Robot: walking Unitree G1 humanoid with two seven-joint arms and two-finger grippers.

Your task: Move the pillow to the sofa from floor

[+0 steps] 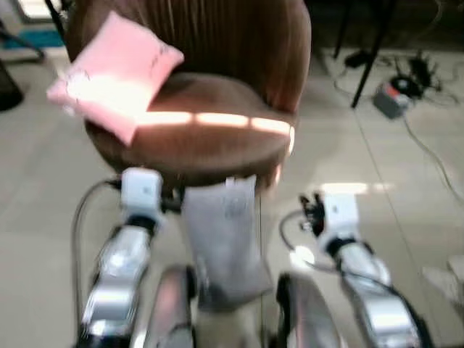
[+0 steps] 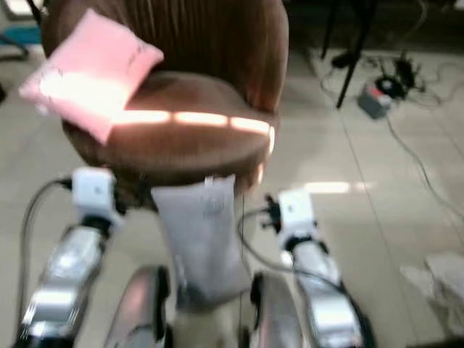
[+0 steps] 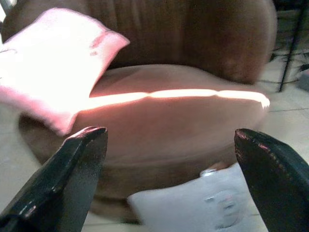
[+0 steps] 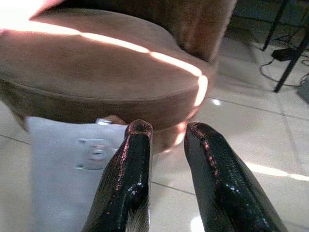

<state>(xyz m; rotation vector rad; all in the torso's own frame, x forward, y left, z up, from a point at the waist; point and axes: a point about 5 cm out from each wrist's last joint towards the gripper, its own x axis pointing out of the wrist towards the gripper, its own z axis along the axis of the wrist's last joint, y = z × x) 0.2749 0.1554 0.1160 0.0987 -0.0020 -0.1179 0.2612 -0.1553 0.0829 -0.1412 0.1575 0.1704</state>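
Hovering spread wide, the left claw (image 3: 169, 169) faces the brown sofa (image 1: 217, 138); the right claw (image 4: 166, 159) is nearly clenched, grasping nothing. A grey pillow (image 1: 225, 232) leans on the floor against the sofa's front, unlifted. A pink pillow (image 1: 116, 72) rests on the sofa's seat.

Pillow (image 1: 116, 76) on chair (image 1: 210, 138) seat, left; second pillow (image 1: 225, 239) seemingly leaning before chair.

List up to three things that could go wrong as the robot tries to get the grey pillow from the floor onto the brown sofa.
1. The grey pillow leans against the sofa base between both arms; the open left gripper may push it over.
2. The right gripper is nearly closed and beside the pillow, so it may miss.
3. The pink pillow overhangs the seat edge and could be knocked off.
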